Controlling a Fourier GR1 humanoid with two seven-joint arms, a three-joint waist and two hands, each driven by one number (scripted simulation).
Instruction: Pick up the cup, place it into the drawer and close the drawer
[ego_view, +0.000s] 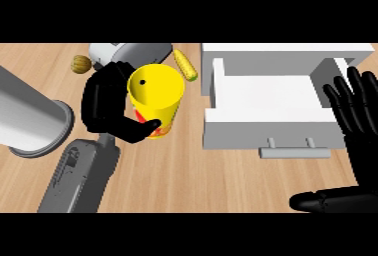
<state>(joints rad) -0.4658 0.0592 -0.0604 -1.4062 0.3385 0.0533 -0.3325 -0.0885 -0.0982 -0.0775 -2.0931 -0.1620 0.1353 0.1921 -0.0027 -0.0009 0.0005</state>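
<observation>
At the far left of the frame we see a large grey cylinder (33, 120) standing on the wooden surface (192, 175). Just right of it, the left robot hand (111, 107) is curled round the yellow cup (156, 87), with fingers wrapped about its lower side wall and its open mouth facing up at us. The cup sits left of centre, beside the open white drawer (258, 100); from this steep angle we cannot tell whether its base is off the surface. We judge the cup to be light, stiff and smooth-walled, so it could slip. A hold round the middle of the wall, below the rim, should suit it best and keep it upright on the way over. At the right edge the right robot hand (362, 125) rests open, fingers up, beside the drawer.
</observation>
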